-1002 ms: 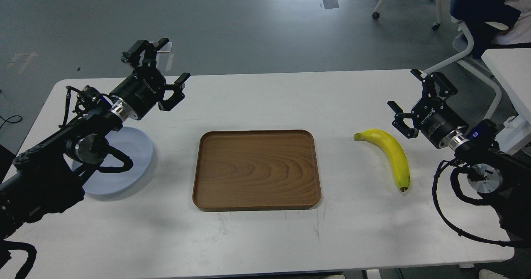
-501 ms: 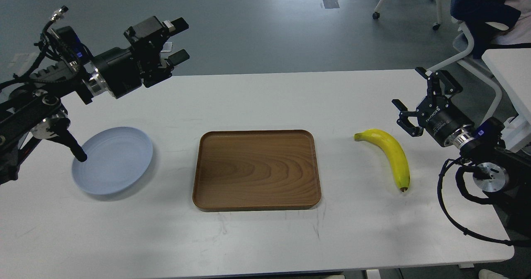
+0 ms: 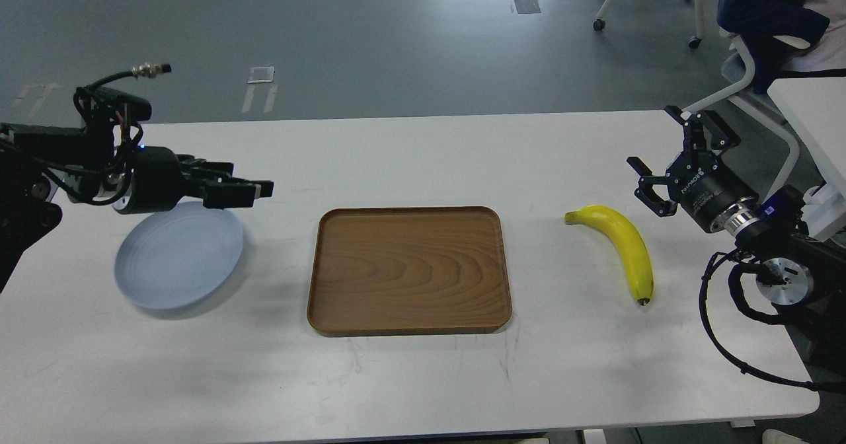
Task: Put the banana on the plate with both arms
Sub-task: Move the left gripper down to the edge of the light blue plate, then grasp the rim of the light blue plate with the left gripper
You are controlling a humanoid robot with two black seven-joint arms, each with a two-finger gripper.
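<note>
The banana (image 3: 621, 244) lies ungrasped on the tabletop (image 3: 423, 378); the right pincer (image 3: 667, 160) is spread wide beside it, so descent is needed. The left pincer (image 3: 248, 191) over the plate (image 3: 178, 265) cannot be judged.

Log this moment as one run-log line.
banana: on table, right of tray, ungrasped | plate: left, empty | right tool: open, beside banana | left tool: over plate's far rim, state unclear

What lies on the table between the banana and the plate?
In the head view, the wooden tray lies between the banana and the plate, with a strip of bare white table on each side of it.
</note>
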